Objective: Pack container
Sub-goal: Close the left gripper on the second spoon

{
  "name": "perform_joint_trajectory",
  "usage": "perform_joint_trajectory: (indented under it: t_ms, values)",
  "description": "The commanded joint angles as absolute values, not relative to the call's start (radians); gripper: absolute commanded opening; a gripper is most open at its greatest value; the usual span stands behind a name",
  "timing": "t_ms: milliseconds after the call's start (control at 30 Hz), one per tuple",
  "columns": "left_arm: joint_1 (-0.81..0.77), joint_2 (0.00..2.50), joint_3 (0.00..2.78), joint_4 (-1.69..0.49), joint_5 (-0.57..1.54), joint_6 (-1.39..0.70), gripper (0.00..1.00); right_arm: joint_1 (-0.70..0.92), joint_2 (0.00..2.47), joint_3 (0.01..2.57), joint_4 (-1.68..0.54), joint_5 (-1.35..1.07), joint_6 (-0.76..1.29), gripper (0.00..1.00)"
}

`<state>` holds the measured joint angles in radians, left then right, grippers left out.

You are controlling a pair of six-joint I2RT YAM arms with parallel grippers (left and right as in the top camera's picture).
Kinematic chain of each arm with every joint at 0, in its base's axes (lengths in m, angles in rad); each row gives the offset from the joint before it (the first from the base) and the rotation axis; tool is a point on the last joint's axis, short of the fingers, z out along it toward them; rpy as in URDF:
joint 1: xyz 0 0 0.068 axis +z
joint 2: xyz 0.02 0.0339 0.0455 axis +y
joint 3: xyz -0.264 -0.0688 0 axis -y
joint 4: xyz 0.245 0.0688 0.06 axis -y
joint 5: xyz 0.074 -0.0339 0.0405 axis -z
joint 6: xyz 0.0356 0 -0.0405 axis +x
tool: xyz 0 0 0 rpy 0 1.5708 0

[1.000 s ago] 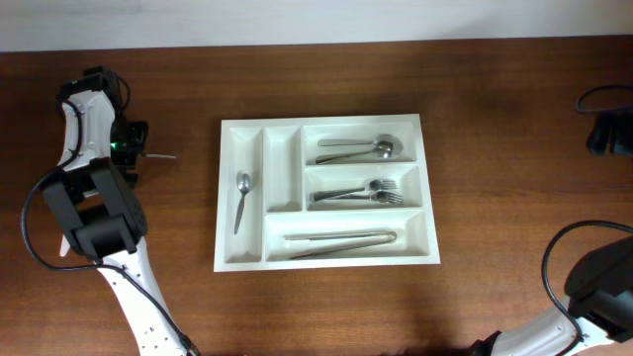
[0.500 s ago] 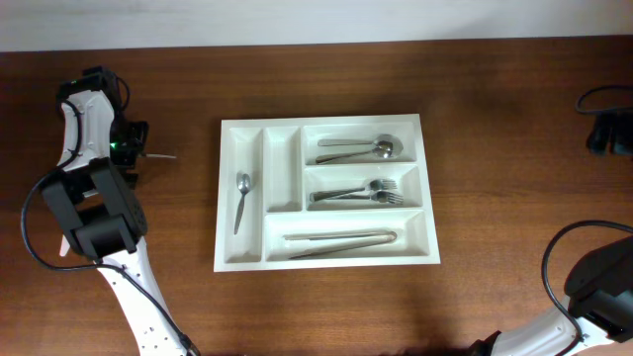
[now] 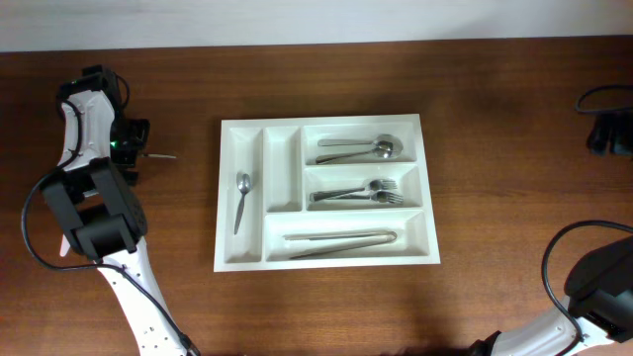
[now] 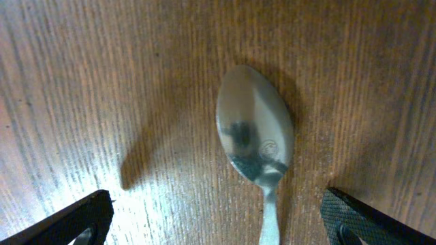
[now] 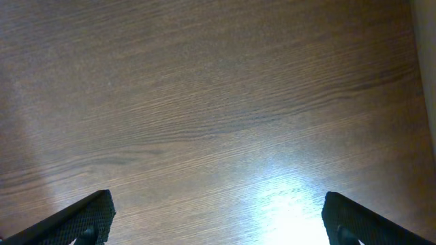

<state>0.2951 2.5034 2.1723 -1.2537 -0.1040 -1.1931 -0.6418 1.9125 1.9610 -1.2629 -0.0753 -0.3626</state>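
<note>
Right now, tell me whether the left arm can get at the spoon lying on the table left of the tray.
Probably yes: the open left pincer hovers right over the spoon, straddling its bowl, with nothing but bare table around it.

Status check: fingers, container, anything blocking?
Left gripper open over a loose spoon on the table. Right gripper open, holding nothing. Container part-filled, one narrow slot empty. Nothing between spoon and container.
</note>
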Motion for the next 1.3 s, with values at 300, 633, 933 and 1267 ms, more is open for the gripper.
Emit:
perform_joint_trajectory:
  t_ms: [300,633,933,1267]
  values:
    - [0.298,2.562,2.173,-1.239,-0.068,-1.126,0.99,-0.648,1.911,1.961,-1.263,-0.073,-0.355,0.99]
    - [0.298,2.562,2.173,-1.276,-0.068,-1.093,0.99,-0.648,1.911,1.961,-1.263,-0.074,-0.355,0.99]
    - [0.298,2.562,2.173,-1.213,-0.067,-1.019,0.99,-0.648,1.911,1.961,-1.263,-0.074,-0.355,0.99]
    - [0.298,2.564,2.147,-1.160,-0.045,-0.989,0.99,-0.648,1.911,1.961,-1.263,-0.074,-0.355,0.99]
